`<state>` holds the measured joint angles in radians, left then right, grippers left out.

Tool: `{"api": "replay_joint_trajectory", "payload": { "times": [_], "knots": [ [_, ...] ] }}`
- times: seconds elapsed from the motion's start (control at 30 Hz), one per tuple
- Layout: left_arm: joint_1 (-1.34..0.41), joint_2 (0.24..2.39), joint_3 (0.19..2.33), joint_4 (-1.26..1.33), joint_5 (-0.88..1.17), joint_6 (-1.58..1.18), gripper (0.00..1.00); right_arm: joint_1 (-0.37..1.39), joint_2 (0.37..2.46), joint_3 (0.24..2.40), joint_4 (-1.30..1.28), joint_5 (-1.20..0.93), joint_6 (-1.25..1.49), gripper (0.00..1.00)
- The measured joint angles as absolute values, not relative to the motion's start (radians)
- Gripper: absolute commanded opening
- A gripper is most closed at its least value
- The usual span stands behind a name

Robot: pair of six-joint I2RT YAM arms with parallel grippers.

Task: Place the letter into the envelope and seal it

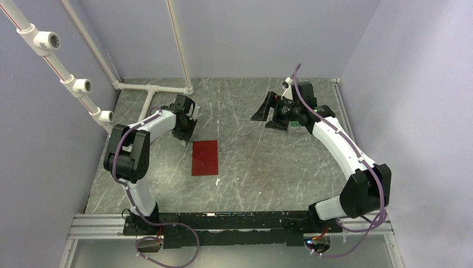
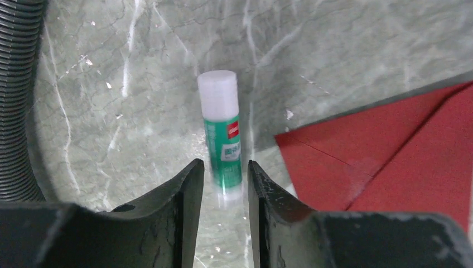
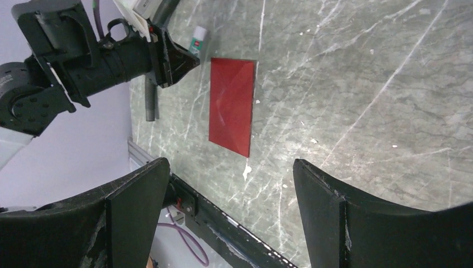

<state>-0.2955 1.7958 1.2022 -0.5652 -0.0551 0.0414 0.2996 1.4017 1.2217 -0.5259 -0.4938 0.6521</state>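
The left tool (image 2: 223,170) sits low over the desk (image 1: 262,167), and a glue stick (image 2: 222,131) is right at its tips, nearly filling the narrow gap between the jaws. Just right of the stick the envelope (image 1: 204,157) lies flat, its corner close by. The right tool (image 1: 269,114) hangs with jaws spread wide at the far right, and there's free passage over the marbled stretch between it and the envelope. White pipes (image 1: 153,86) fence the far left corner.
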Motion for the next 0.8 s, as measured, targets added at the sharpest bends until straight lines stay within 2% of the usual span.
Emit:
{"api": "replay_joint_trajectory", "payload": {
  "times": [0.1, 0.47, 0.57, 0.67, 0.8],
  "knots": [
    [-0.285, 1.825, 1.213, -0.574, -0.067, 0.044, 0.52, 0.300, 1.419, 1.222, -0.535, -0.484, 0.640, 0.85],
    [-0.283, 1.797, 1.292, -0.636, -0.077, 0.039, 0.67, 0.295, 1.451, 1.263, -0.655, -0.382, 0.593, 0.89],
    [-0.288, 1.697, 1.328, -0.678, -0.076, 0.015, 0.73, 0.295, 1.475, 1.337, -0.754, -0.278, 0.582, 0.89],
    [-0.313, 1.530, 1.360, -0.681, -0.089, -0.017, 0.84, 0.294, 1.492, 1.402, -0.836, -0.178, 0.560, 0.89],
    [-0.366, 1.279, 1.427, -0.690, -0.110, -0.097, 0.91, 0.293, 1.462, 1.414, -0.903, -0.059, 0.548, 0.89]
  ]
}}
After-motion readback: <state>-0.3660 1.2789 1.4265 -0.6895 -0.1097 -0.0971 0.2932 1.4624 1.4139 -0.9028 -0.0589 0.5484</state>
